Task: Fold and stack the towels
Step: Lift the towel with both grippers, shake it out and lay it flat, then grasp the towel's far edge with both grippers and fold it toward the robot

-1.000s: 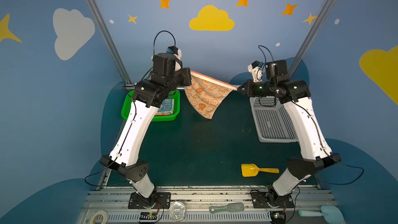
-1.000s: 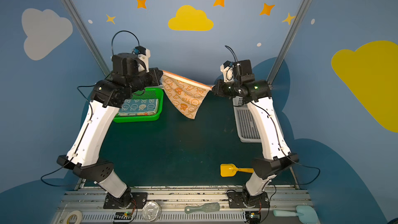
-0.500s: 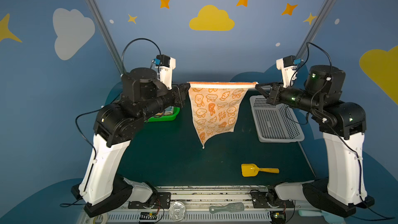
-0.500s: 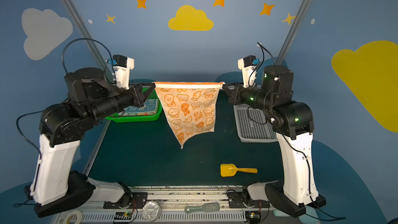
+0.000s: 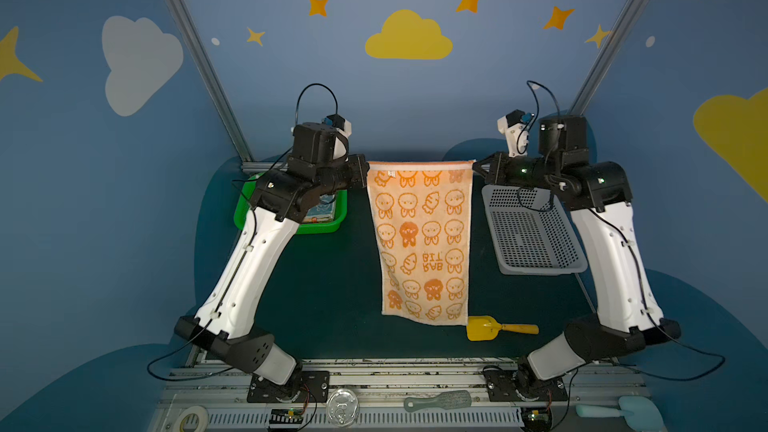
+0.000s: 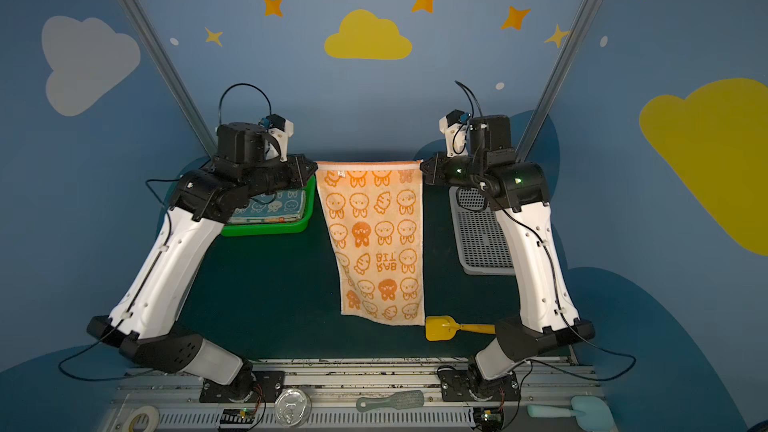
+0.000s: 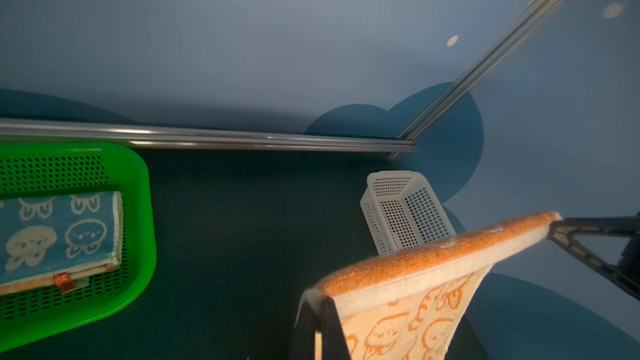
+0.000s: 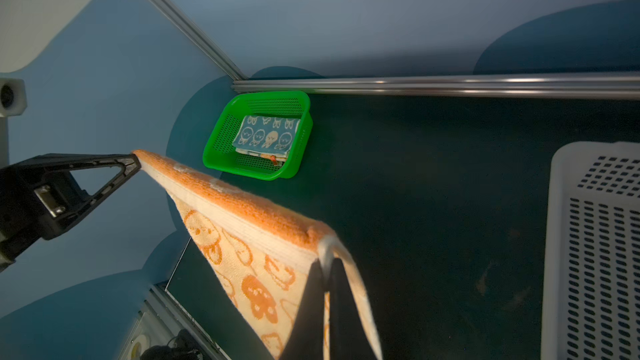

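- Top views: the orange towel (image 5: 419,243), a slack triangle a second ago, now hangs flat, stretched between the left gripper (image 5: 365,170) and the right gripper (image 5: 476,168), each clenched on a top corner. It looks ready to lay down for folding.
- Its hem seems close to the yellow scoop (image 5: 494,328), though the depth is unclear.
- Left wrist: a folded blue towel (image 7: 59,233) lies in the green basket (image 7: 142,202).
- Right wrist: the white basket (image 8: 588,237) stands beside the right arm.

Dim bluish light, dark corners, wrist views soft and smeared at edges
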Action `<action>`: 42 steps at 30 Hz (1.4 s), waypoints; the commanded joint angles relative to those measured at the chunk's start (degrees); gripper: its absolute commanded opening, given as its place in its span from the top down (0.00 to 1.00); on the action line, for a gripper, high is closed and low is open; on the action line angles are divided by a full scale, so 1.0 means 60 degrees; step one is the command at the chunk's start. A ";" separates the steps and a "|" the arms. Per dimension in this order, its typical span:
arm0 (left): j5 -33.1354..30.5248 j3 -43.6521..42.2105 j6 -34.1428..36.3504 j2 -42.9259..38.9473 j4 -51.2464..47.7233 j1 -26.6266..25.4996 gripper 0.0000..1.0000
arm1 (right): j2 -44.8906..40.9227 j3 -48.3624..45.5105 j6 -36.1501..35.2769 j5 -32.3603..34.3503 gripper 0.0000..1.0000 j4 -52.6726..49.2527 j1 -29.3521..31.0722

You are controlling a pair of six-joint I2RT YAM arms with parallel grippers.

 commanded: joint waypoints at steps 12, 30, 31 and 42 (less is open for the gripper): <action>0.1219 0.1385 -0.0059 0.5686 0.2432 0.1224 0.97 | 0.4932 0.1340 0.0030 0.0705 1.00 0.0828 -0.0930; 0.1181 -0.2183 0.0026 0.4410 0.3292 0.0766 0.97 | 0.4873 -0.0942 0.0555 0.0545 1.00 -0.0841 -0.1211; 0.1174 -0.2682 -0.0051 0.4124 0.3432 0.0699 0.97 | 0.4764 -0.1234 0.0555 0.0533 1.00 -0.0985 -0.1188; 0.0643 -0.7308 -0.0900 0.1734 0.4002 -0.0486 0.97 | 0.2029 -0.7051 0.0969 0.0565 1.00 0.0614 -0.0833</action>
